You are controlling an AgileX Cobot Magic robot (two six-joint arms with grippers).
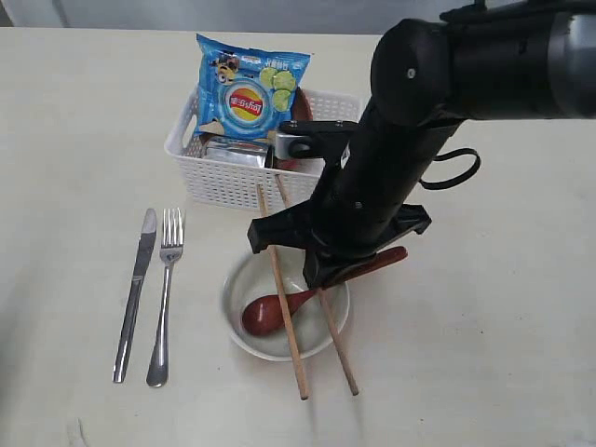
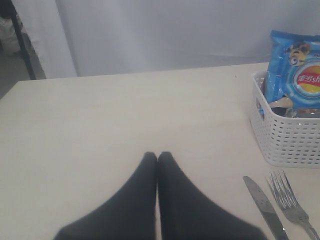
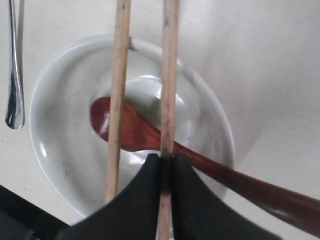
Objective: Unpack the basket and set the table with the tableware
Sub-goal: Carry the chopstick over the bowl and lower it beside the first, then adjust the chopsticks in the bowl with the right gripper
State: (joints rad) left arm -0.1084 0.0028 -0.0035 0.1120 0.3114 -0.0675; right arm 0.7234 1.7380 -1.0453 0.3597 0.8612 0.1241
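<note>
My right gripper [image 3: 166,159] is shut on one wooden chopstick [image 3: 170,75] above the off-white bowl [image 1: 244,331]. The other chopstick [image 3: 119,75] lies across the bowl beside it. A reddish-brown spoon [image 1: 265,314] rests in the bowl with its handle over the rim. The knife [image 1: 136,289] and fork [image 1: 164,298] lie side by side left of the bowl. The white basket [image 1: 233,182] behind holds a shiny packet and a brown plate [image 1: 303,107]. My left gripper [image 2: 158,156] is shut and empty over the bare table [image 2: 100,115].
A blue chip bag [image 1: 250,86] stands upright in the basket. The right arm [image 1: 391,177] reaches in over the basket's right end. In the left wrist view the basket [image 2: 287,140], knife [image 2: 265,205] and fork [image 2: 292,207] sit off to one side.
</note>
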